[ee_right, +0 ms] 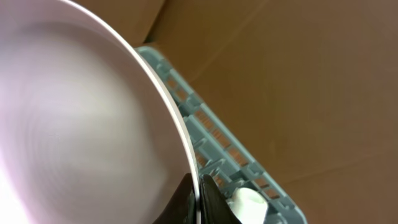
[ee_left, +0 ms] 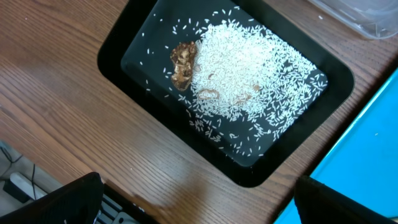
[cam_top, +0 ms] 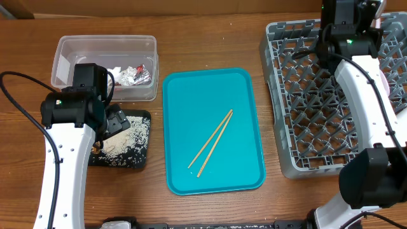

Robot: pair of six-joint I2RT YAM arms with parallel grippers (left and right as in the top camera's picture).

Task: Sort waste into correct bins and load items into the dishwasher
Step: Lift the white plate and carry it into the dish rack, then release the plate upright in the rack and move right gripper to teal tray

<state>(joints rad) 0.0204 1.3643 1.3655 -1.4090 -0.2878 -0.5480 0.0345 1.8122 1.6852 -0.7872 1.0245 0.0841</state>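
My right gripper [ee_right: 199, 198] is pinched down tight on the thin rim of the plate [ee_right: 74, 112], over the far right corner of the table. The dish rack [cam_top: 305, 108] fills that corner, and its grey edge shows just behind the plate in the wrist view. I judge the step in hand to be seating this plate in the rack. I can't see from these views which row of pegs lies under it, so I want to lower slowly, keep the plate on edge and let its lower rim find a gap between pegs. I should loosen my grip only when the plate rests there. If I let go early I expect it to tip or slide along the pegs, since the hold is only a narrow bite on the rim. My left gripper [ee_left: 196, 180] hangs with its fingers spread wide and nothing in them. It is above the black tray [ee_left: 109, 59] near the left edge, which holds the rice [ee_left: 249, 74] and the brown scrap [ee_left: 182, 64]. The clear tub [cam_top: 105, 44] toward the far left corner holds the wrappers [cam_top: 137, 75]. The chopsticks [cam_top: 213, 141] lie on the teal tray [cam_top: 184, 89] at mid-table, and I judge they go to the rack after the plate.
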